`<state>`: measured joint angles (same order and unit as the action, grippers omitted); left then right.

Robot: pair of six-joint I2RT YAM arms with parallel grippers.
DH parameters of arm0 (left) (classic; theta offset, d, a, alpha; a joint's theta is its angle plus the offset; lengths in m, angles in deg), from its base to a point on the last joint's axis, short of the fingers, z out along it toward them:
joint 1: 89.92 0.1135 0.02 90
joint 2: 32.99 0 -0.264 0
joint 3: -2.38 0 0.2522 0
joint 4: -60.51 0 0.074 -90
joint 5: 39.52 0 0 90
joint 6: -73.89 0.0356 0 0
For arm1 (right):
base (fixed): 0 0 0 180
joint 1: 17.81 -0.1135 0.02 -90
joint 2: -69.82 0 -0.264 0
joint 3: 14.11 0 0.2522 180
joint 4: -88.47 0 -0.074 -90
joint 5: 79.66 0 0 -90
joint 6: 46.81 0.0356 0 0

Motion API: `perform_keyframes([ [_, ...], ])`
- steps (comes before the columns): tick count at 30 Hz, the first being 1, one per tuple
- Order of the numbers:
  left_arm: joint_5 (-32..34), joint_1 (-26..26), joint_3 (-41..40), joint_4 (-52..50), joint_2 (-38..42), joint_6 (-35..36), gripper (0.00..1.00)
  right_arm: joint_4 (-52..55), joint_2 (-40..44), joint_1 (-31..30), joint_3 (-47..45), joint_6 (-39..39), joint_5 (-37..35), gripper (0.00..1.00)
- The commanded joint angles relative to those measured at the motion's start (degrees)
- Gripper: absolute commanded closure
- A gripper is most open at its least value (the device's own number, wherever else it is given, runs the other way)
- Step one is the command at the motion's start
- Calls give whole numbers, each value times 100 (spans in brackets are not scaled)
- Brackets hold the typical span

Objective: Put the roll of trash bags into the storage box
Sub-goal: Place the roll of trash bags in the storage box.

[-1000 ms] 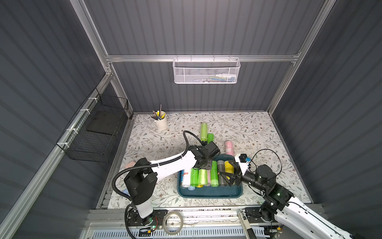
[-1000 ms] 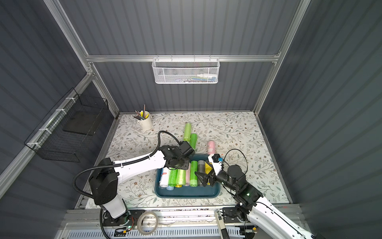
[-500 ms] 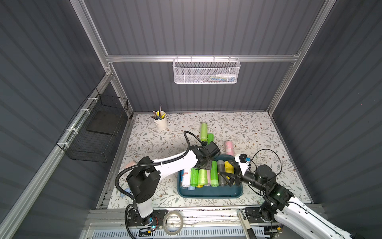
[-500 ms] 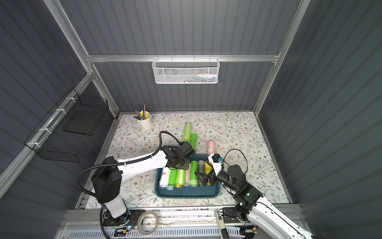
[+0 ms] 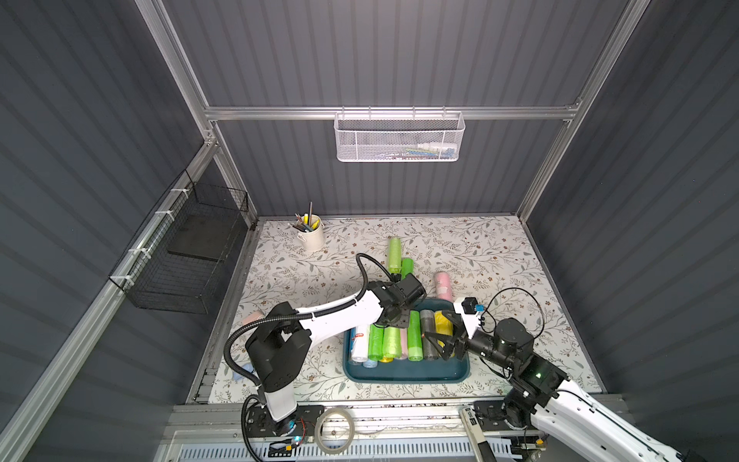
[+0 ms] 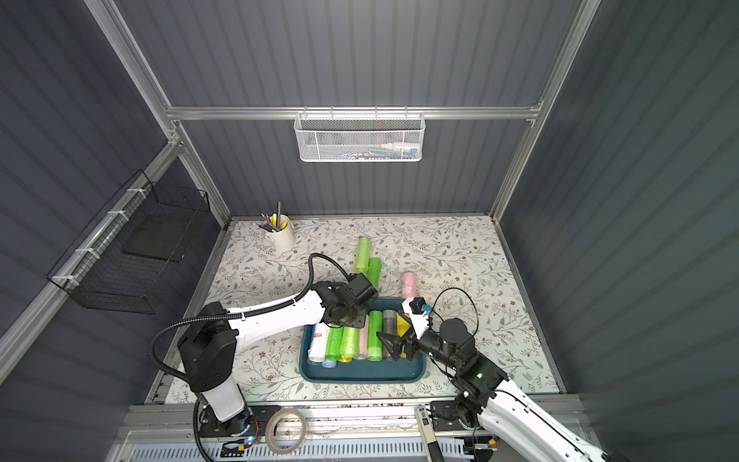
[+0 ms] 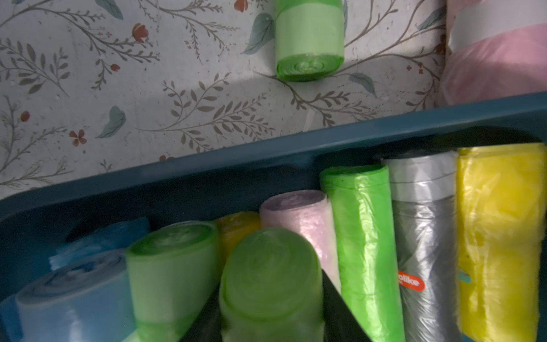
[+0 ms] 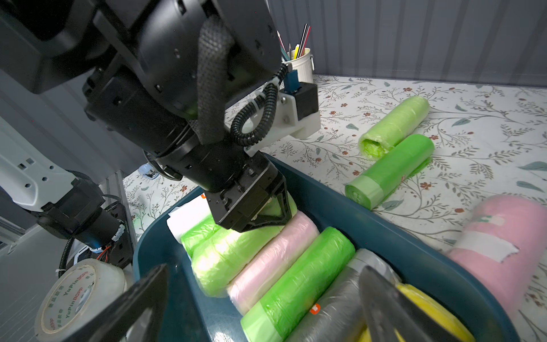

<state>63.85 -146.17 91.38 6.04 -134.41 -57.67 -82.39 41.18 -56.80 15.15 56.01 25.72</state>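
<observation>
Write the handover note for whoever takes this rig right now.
Left gripper: fingers closed around the held light green roll, already down inside the storage box.
Right gripper: open, empty, over the grey roll and yellow roll in the box.
Done: a row of rolls is in the box.
Left: release; then probably the pale green roll, bright green roll and pink roll on the mat.

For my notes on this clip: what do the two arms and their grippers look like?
Both arms have white shell links and black joint housings: left arm, right arm. A black corrugated hose runs along the left arm. A thin black wire loops above the right arm's wrist, and a small green light glows on one joint. The left gripper and right gripper are black, with tapered triangular fingers.
</observation>
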Motion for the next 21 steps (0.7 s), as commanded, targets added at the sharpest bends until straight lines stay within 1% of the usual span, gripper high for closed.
perform_keyframes([
  [1,150,44,-52,-91,-116,125,57,-56,18,31,-21,-43,-26,1],
  [9,188,51,-13,-139,-173,122,55,-56,26,24,-4,-42,-3,1],
  [21,213,48,40,-196,-159,155,47,-76,5,30,-13,-41,-13,1],
])
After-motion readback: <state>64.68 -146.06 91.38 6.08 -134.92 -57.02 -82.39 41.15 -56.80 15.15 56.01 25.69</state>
